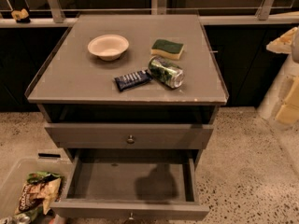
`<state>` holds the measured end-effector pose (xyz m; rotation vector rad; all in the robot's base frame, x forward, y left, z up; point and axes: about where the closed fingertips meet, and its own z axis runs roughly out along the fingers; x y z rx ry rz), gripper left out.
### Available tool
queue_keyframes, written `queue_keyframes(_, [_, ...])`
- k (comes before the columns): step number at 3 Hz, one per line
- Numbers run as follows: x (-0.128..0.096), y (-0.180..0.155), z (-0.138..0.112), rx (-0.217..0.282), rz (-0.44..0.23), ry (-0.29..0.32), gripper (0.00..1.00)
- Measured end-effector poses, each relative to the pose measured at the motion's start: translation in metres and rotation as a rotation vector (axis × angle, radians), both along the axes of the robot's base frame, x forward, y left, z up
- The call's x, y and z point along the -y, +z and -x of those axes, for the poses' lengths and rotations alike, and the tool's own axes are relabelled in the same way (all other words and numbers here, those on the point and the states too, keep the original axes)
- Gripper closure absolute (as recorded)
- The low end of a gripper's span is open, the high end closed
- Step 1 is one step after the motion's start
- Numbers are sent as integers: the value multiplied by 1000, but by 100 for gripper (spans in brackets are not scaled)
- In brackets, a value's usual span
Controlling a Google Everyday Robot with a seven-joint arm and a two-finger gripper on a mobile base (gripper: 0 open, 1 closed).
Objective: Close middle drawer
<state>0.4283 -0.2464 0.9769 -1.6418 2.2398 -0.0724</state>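
Note:
The grey cabinet (pixel 126 85) stands in the middle of the camera view. Its middle drawer (pixel 131 210) is pulled far out toward me, with the empty shallow grey box (pixel 117 178) showing and its knob (pixel 131 216) at the bottom edge. The uppermost drawer (pixel 93 136) above it stands almost shut, with a round knob (pixel 130 138). The lowest drawer is hidden. My gripper (pixel 288 101) is a blurred cream shape at the far right edge, well right of the cabinet and touching nothing.
On the cabinet top lie a cream bowl (pixel 108 46), a green-topped sponge (pixel 167 49), a green can (pixel 166 72) on its side and a dark snack bar (pixel 132 80). A clear bin (pixel 14 181) with snack bags (pixel 39 192) stands on the floor at the lower left.

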Motion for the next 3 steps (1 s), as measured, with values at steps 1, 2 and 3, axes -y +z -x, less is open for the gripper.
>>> queue_keyframes(1, [63, -24, 26, 45, -77, -78, 0])
queue_keyframes(2, [103, -81, 49, 91, -140, -96, 0])
queue_keyframes(3, [104, -165, 62, 93, -236, -61, 0])
